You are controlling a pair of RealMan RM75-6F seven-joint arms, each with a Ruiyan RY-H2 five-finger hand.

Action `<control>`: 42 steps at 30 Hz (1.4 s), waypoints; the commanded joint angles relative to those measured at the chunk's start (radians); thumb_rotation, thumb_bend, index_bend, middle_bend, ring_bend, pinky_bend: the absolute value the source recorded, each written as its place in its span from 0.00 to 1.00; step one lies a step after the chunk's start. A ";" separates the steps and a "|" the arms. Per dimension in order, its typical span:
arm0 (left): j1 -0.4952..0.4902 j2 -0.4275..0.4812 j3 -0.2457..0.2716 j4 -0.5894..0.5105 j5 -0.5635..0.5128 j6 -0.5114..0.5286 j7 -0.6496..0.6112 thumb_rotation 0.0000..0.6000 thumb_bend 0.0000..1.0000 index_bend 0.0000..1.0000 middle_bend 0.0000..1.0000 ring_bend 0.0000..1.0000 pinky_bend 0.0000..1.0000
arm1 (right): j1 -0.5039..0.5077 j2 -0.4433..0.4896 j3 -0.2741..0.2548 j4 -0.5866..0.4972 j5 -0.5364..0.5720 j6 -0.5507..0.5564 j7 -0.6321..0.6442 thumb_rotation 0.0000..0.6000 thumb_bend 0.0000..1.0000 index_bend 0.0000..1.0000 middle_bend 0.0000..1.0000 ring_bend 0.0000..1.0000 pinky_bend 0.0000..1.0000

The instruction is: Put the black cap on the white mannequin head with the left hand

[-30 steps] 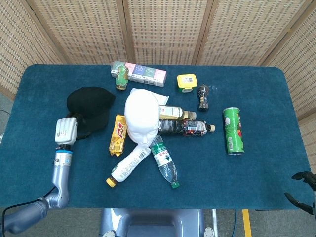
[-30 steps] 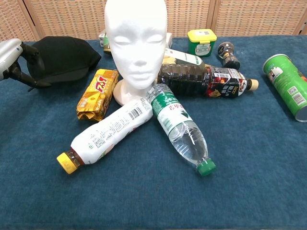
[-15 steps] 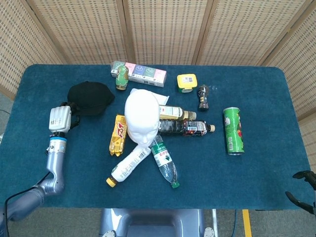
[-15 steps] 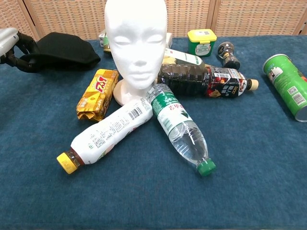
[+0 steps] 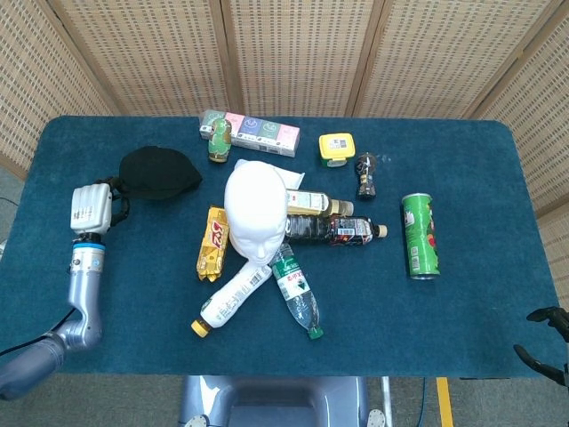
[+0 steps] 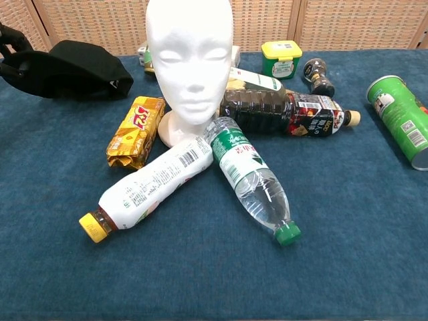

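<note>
Cap: the black cap (image 5: 158,172) is off the mannequin, near the table's (image 5: 480,222) left edge and toward its back, bunched into a low mound; in the chest view it seems partly raised off the cloth, though I cannot be sure.
Left hand: the left hand (image 5: 92,208) sits at the cap's left rim, dark fingers (image 5: 116,189) curled into the fabric, so it looks to be grasping the cap.
Mannequin head: the white mannequin head (image 5: 255,213) stands upright mid-table, its crown bare.
Around the head: a yellow snack pack (image 5: 212,243) lies just left of its base, and 4 bottles lie fanned out around its base.
Right hand: the right hand (image 5: 544,342) hangs off the table's front right corner, well away from everything, holding nothing, dark fingers spread.
Done: the grab, by my reading.
Left: lifting the cap clear, carrying it right over the snack pack, and seating it on the crown.
</note>
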 commanded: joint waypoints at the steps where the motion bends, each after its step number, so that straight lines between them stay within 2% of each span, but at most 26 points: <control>1: 0.025 0.041 0.015 -0.045 0.031 0.058 -0.002 1.00 0.55 0.70 0.52 0.48 0.77 | -0.001 0.000 0.000 0.001 -0.001 0.001 0.002 1.00 0.12 0.45 0.46 0.48 0.50; 9: 0.051 0.116 0.009 -0.129 0.060 0.152 0.004 1.00 0.54 0.77 0.56 0.51 0.78 | -0.002 -0.001 0.000 0.001 -0.012 0.010 0.006 1.00 0.12 0.45 0.46 0.48 0.50; 26: 0.035 0.251 -0.062 -0.343 0.095 0.300 0.087 1.00 0.53 0.77 0.56 0.51 0.78 | -0.006 -0.005 0.001 0.011 -0.019 0.022 0.023 1.00 0.12 0.45 0.46 0.48 0.50; 36: 0.010 0.263 -0.077 -0.392 0.076 0.308 0.131 1.00 0.52 0.77 0.56 0.51 0.78 | -0.006 -0.010 0.002 0.022 -0.015 0.018 0.035 1.00 0.12 0.45 0.46 0.48 0.50; 42: -0.028 0.239 -0.089 -0.367 0.089 0.320 0.126 1.00 0.52 0.77 0.56 0.51 0.78 | -0.004 -0.012 0.002 0.025 -0.015 0.013 0.037 1.00 0.12 0.45 0.46 0.48 0.50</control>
